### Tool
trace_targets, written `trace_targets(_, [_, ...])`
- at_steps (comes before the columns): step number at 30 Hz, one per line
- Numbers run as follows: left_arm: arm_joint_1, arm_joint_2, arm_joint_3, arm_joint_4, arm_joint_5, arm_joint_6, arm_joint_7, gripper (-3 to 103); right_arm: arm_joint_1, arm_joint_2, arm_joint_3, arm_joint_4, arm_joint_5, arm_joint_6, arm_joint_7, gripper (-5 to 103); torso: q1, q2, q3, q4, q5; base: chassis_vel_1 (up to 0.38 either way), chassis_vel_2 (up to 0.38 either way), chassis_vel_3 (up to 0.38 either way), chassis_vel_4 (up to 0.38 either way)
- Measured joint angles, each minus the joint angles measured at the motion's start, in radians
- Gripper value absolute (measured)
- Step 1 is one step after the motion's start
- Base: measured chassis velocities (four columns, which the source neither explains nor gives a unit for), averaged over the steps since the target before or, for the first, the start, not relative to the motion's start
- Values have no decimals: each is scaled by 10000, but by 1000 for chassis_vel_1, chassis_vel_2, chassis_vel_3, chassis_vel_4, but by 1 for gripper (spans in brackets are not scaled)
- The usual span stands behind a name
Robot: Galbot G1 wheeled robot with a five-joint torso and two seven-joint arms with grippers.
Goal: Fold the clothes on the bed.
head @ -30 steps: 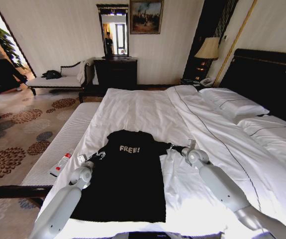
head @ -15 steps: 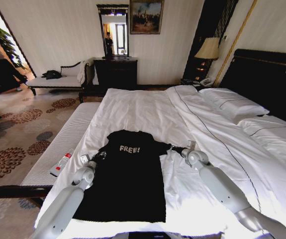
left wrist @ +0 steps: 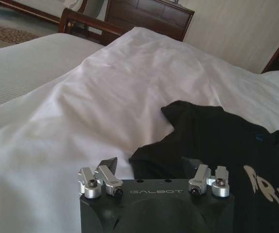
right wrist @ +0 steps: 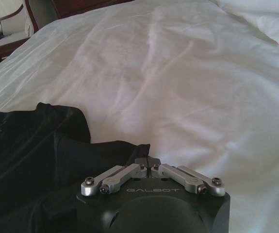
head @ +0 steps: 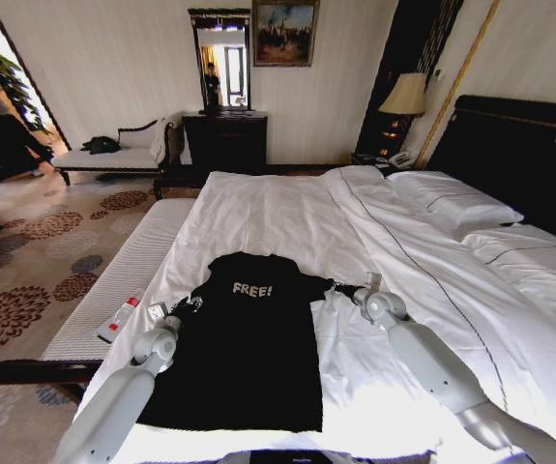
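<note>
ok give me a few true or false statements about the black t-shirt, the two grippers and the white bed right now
1. The black short-sleeved T-shirt lies flat, lettering up, on the white-sheeted bed. True.
2. The right gripper is wide open above bare sheet. False: its fingers are closed on the shirt's sleeve edge.
3. The left gripper is open, with its fingers on either side of the other sleeve. True.
4. The shirt is folded in half. False: it is spread out full length.
5. A tan-shaded lamp stands beside the dark wooden headboard. True.
</note>
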Motion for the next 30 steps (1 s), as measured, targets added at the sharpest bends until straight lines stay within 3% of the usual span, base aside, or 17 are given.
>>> trace_targets(8, [-274,-153,212,257,34,9,-17,82,13,-8,-9,9,6,0,3,0,0,0,0,-1,-2,0,0,0,0])
trace_targets(14, [-378,-199,286,354,88,10,-4,64,12,-23,0,-8,11,1,3,0,0,0,0,0,0,0,0,0,0])
trace_targets(17, [-403,-206,291,416,155,10,26,47,32,-8,-3,-33,11,3,3,0,0,0,0,0,-1,0,0,0,0])
trace_targets(18, [-403,-206,291,416,155,10,26,47,32,-8,-3,-33,11,3,3,0,0,0,0,0,-1,0,0,0,0])
trace_targets(23, [-419,-229,291,449,218,9,34,26,85,13,-33,-40,11,5,3,0,0,0,0,0,0,0,0,0,0])
trace_targets(30, [-362,-201,290,353,214,6,33,7,61,-5,-40,-41,6,5,0,0,1,0,0,-1,0,0,0,0,0])
